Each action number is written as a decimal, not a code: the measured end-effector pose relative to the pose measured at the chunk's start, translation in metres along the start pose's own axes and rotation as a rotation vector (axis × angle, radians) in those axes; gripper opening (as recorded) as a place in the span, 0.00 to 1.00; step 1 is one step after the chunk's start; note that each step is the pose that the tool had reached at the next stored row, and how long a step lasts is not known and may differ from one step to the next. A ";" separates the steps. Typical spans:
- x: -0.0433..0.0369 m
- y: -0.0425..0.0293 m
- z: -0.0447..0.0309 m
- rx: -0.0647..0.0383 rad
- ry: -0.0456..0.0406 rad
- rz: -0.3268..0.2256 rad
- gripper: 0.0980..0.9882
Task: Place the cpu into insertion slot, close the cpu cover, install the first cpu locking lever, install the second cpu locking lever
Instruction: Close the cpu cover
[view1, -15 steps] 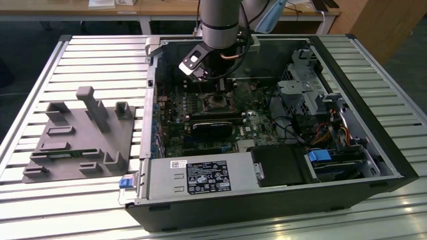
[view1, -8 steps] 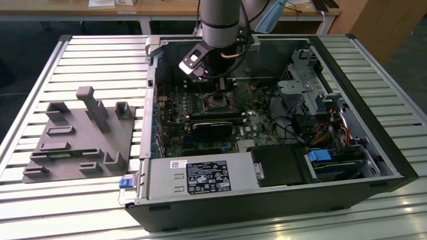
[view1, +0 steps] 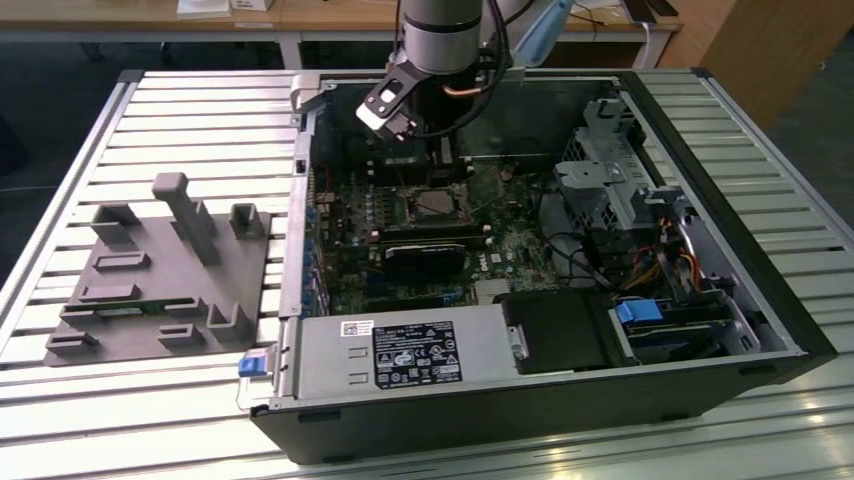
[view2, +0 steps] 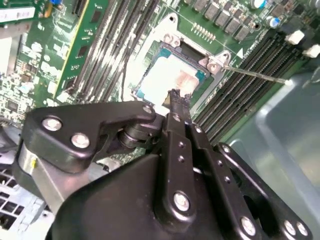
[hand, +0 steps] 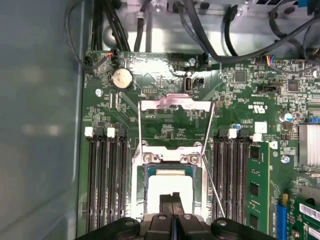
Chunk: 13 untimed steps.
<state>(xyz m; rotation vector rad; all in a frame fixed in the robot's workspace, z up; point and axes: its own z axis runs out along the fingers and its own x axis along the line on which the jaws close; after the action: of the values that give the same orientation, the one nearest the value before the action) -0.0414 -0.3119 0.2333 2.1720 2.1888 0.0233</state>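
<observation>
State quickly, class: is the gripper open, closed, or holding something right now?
The gripper: closed, holding nothing that can be seen, just above the small flat square silvery chip.

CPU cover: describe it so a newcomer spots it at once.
In the open computer case, find the insertion slot between two banks of long black memory slots on the green board. The cpu cover is the thin silvery frame hinged at its edge, swung open. Unlike its neighbours, it is bare metal with a square window showing board through it.
</observation>
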 end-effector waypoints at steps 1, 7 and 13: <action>-0.0006 0.0000 0.0000 0.000 -0.0001 0.000 0.01; -0.0060 -0.0002 0.0002 0.000 -0.0001 0.001 0.01; -0.0063 0.0024 -0.0030 0.001 -0.0004 0.001 0.01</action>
<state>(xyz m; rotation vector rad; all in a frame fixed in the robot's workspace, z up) -0.0391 -0.3181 0.2366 2.1735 2.1880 0.0217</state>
